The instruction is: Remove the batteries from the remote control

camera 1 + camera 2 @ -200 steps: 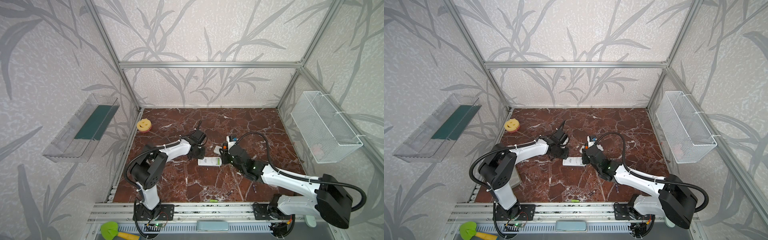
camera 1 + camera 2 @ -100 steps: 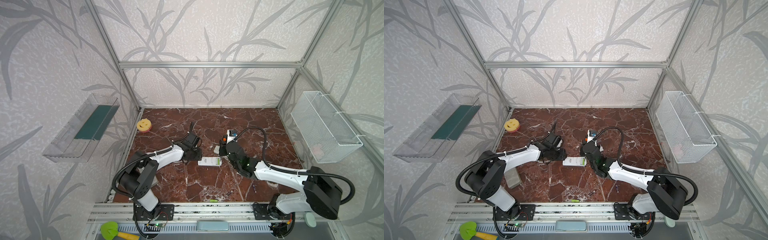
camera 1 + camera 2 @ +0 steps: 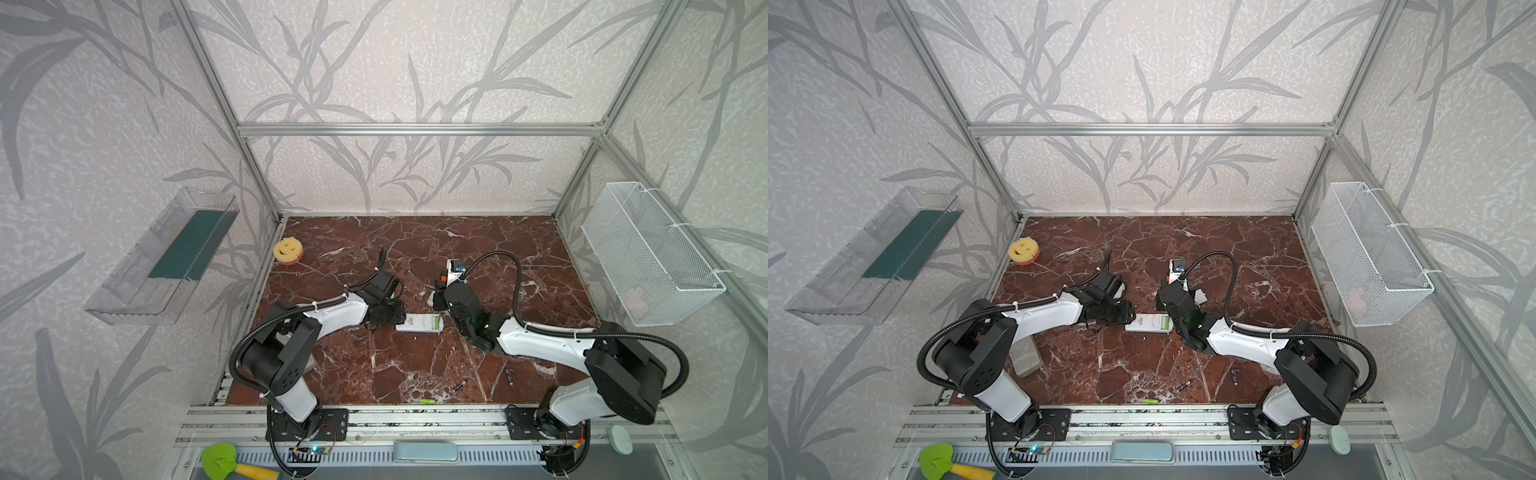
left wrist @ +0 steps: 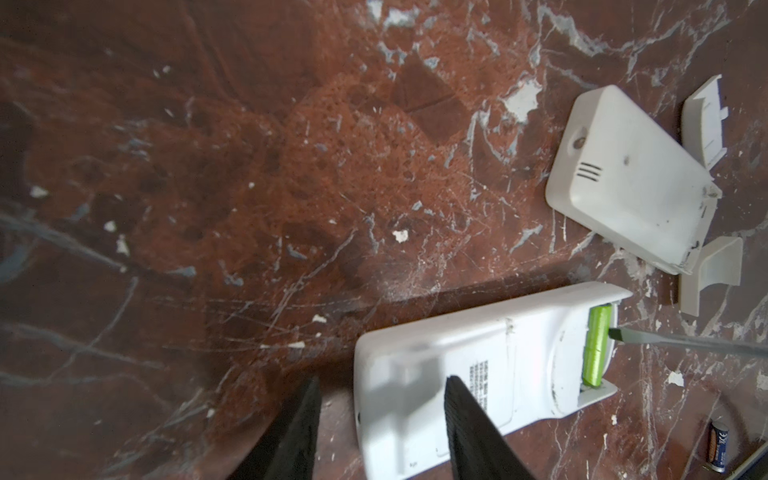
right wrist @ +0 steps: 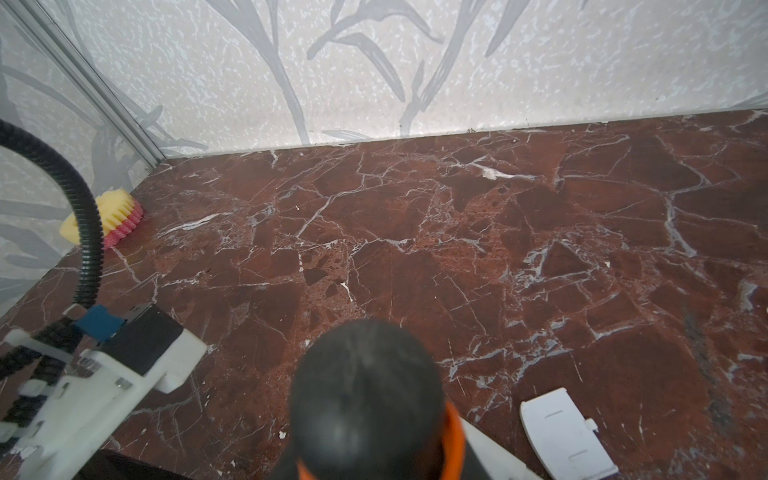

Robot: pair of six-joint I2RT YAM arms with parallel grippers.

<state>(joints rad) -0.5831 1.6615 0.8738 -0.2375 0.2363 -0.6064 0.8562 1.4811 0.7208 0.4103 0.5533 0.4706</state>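
The white remote control (image 3: pixel 415 323) (image 4: pixel 465 365) lies face down mid-floor with its compartment uncovered. One lime green battery (image 4: pixel 597 347) sits in it. A screwdriver's flat tip (image 4: pixel 621 335) touches that battery. My right gripper (image 3: pixel 448 293) is shut on the screwdriver's black and orange handle (image 5: pixel 365 407), which hides its fingers. My left gripper (image 4: pixel 380 415) is open at the remote's other end, one finger over its back and one beside it. Loose batteries lie near the front edge: a green one (image 3: pixel 427 401) and two dark ones (image 3: pixel 459 385) (image 3: pixel 509 375).
A second white device (image 4: pixel 627 183) and two loose white covers (image 4: pixel 704 124) (image 4: pixel 710 274) lie just behind the remote. A yellow smiley sponge (image 3: pixel 287 250) sits at the back left. A grey block (image 3: pixel 1025 355) lies beside the left arm's base. A wire basket (image 3: pixel 648 253) hangs on the right wall.
My left gripper has stayed at the remote's left end, its jaws a little wider. My right arm has shifted while the screwdriver stays at the remote's right end.
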